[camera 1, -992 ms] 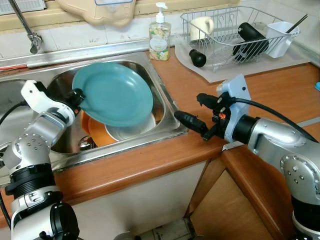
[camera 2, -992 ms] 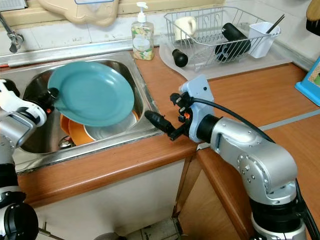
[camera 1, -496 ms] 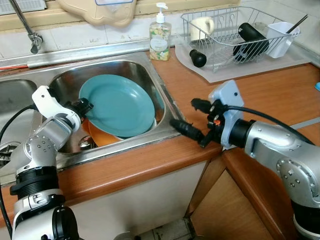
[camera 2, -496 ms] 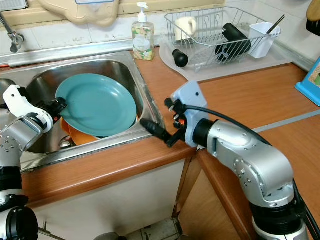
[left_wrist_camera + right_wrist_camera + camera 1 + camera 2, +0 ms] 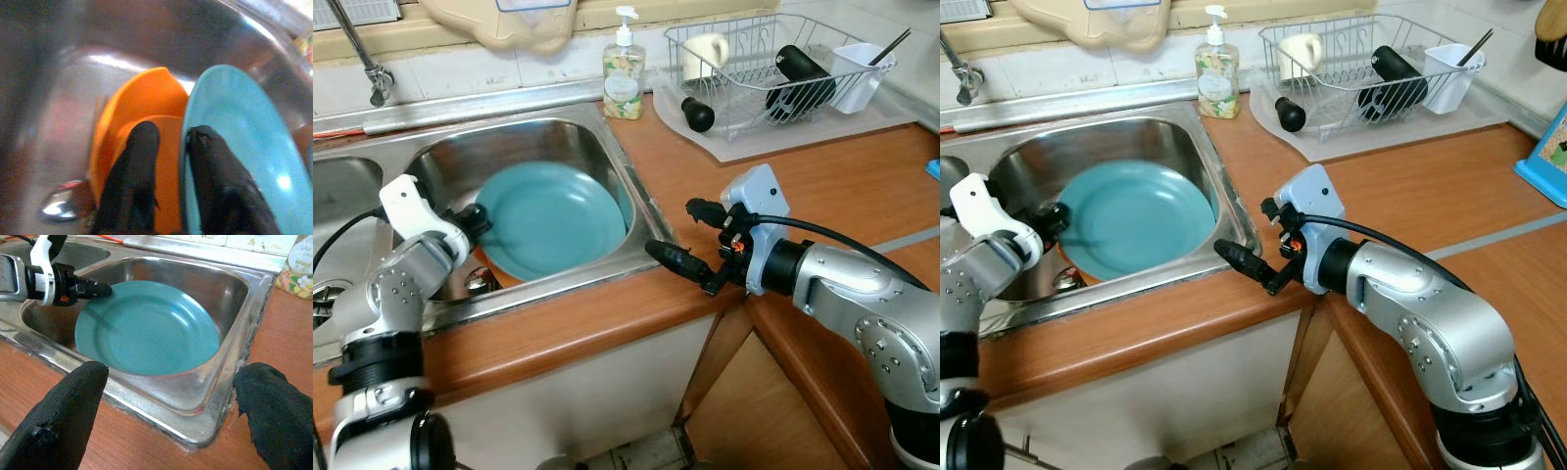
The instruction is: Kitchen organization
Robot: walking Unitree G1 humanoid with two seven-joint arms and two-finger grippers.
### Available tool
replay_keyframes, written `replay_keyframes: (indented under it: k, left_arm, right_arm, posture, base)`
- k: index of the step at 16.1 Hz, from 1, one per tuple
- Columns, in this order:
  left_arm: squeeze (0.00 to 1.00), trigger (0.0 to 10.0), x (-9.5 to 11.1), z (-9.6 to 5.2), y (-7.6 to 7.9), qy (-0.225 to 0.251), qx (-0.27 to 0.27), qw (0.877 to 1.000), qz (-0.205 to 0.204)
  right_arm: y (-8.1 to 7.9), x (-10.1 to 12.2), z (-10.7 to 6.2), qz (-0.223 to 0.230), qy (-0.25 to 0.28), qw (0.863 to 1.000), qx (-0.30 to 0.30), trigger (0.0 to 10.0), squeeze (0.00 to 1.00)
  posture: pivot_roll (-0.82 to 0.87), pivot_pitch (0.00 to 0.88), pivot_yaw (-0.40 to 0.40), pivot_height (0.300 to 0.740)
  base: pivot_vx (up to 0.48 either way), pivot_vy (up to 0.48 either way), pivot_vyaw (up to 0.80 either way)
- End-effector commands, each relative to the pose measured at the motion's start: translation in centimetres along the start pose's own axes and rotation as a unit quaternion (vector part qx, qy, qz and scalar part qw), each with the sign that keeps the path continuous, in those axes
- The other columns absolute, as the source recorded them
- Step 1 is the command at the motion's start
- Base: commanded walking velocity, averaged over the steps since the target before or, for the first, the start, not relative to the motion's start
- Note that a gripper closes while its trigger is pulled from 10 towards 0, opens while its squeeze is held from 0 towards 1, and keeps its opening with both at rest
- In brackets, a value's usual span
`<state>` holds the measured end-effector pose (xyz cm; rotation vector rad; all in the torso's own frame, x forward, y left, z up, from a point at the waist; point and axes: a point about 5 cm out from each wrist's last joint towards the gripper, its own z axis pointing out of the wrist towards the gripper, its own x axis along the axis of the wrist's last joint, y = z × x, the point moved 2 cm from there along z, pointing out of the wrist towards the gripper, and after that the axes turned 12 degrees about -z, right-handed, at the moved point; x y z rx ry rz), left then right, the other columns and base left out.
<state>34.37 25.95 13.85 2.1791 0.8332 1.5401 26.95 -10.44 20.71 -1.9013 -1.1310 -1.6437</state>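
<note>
A teal plate (image 5: 553,220) lies tilted low in the steel sink (image 5: 641,196), resting on an orange dish (image 5: 142,98). My left gripper (image 5: 475,217) is open around the plate's left rim; in the left wrist view one finger (image 5: 142,161) sits on the orange side and the other presses the teal face (image 5: 244,147). My right gripper (image 5: 671,228) hovers open over the counter at the sink's front right corner, with nothing between its fingers and pointing at the plate (image 5: 146,328).
A spoon (image 5: 58,205) lies on the sink floor beside the orange dish. Behind stand a faucet (image 5: 367,59), a soap bottle (image 5: 624,64) and a wire dish rack (image 5: 773,59) with a cup, a black bottle and a white holder. Wooden counter (image 5: 842,166) stretches right.
The teal plate has come down from a raised tilt to lie low in the sink, with my left gripper following it down. The right gripper has shifted slightly nearer the sink corner.
</note>
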Motion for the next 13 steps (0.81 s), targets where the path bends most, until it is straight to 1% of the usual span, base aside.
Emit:
replay_keyframes:
  k: [1, 2, 3, 4, 5, 6, 7, 8, 9, 10, 11, 12, 13]
  left_arm:
    - [1.00, 10.0, 0.8, -0.3, 0.3, 0.016, -0.004, 0.999, 0.028]
    - [1.00, 10.0, 1.2, -0.6, 0.7, 0.029, -0.019, 0.998, 0.050]
    - [1.00, 10.0, 2.8, -1.3, 1.8, 0.096, -0.030, 0.985, 0.142]
    - [1.00, 10.0, 3.3, -1.9, 3.1, 0.113, -0.063, 0.977, 0.169]
    - [1.00, 10.0, 3.5, -2.2, 3.5, 0.123, -0.071, 0.974, 0.177]
    - [1.00, 10.0, 3.9, -2.8, 4.8, 0.147, -0.082, 0.964, 0.206]
    - [1.00, 10.0, 3.9, -3.5, 5.9, 0.163, -0.078, 0.956, 0.232]
    - [1.00, 10.0, 3.5, -4.0, 7.0, 0.168, -0.104, 0.953, 0.231]
    - [1.00, 10.0, 2.9, -4.7, 8.5, 0.186, -0.138, 0.945, 0.233]
    - [0.93, 10.0, 2.5, -5.0, 8.9, 0.187, -0.147, 0.942, 0.236]
    - [0.00, 10.0, 1.2, -5.6, 10.1, 0.191, -0.168, 0.935, 0.248]
    - [0.00, 10.0, -0.2, -5.9, 10.7, 0.189, -0.179, 0.934, 0.246]
    - [0.00, 10.0, -1.5, -5.9, 10.7, 0.177, -0.174, 0.933, 0.260]
  right_arm:
    - [-0.2, 0.1, -0.1, -0.009, 0.000, 1.000, -0.002, 10.0, 0.00]
    - [-0.1, 0.1, -0.1, -0.004, 0.002, 1.000, -0.007, 10.0, 0.00]
    - [0.7, 0.2, 0.1, 0.022, 0.020, 0.998, -0.056, 10.0, 1.00]
    - [1.3, 0.6, 0.3, 0.030, 0.042, 0.995, -0.091, 10.0, 1.00]
    - [1.5, 0.7, 0.3, 0.030, 0.049, 0.993, -0.102, 10.0, 1.00]
    - [1.8, 1.0, 0.4, 0.027, 0.062, 0.989, -0.130, 10.0, 1.00]
    - [1.9, 1.1, 0.5, 0.031, 0.073, 0.985, -0.154, 10.0, 1.00]
    - [1.9, 1.2, 0.5, 0.038, 0.075, 0.983, -0.165, 10.0, 1.00]
    - [1.8, 1.0, 0.5, 0.041, 0.074, 0.980, -0.181, 10.0, 1.00]
    - [1.8, 0.9, 0.5, 0.041, 0.071, 0.978, -0.191, 10.0, 1.00]
    - [1.6, 0.6, 0.5, 0.044, 0.067, 0.974, -0.213, 10.0, 1.00]
    - [1.6, 0.4, 0.4, 0.030, 0.066, 0.966, -0.249, 10.0, 1.00]
    - [1.5, 0.2, 0.4, 0.032, 0.061, 0.962, -0.264, 10.0, 1.00]
  posture:
    - [-0.12, 0.000, 0.049, 0.740]
    - [-0.12, 0.000, 0.048, 0.740]
    - [-0.12, 0.000, 0.048, 0.740]
    - [-0.12, 0.000, 0.047, 0.740]
    - [-0.12, 0.000, 0.047, 0.740]
    - [-0.12, 0.000, 0.048, 0.740]
    - [-0.12, 0.000, 0.051, 0.740]
    - [-0.12, 0.000, 0.052, 0.740]
    - [-0.12, 0.000, 0.050, 0.740]
    - [-0.12, 0.000, 0.050, 0.740]
    - [-0.11, 0.000, 0.051, 0.740]
    - [-0.12, 0.000, 0.053, 0.740]
    - [-0.12, 0.000, 0.056, 0.740]
  base:
    - [0.000, 0.000, 0.00]
    - [0.000, 0.000, 0.00]
    - [0.000, 0.000, 0.00]
    - [0.000, 0.000, 0.00]
    - [0.000, 0.000, 0.00]
    - [0.000, 0.000, 0.00]
    - [0.000, 0.000, 0.00]
    - [0.000, 0.000, 0.00]
    - [0.000, 0.000, 0.00]
    - [0.000, 0.000, 0.00]
    - [0.000, 0.000, 0.00]
    - [0.000, 0.000, 0.00]
    - [0.000, 0.000, 0.00]
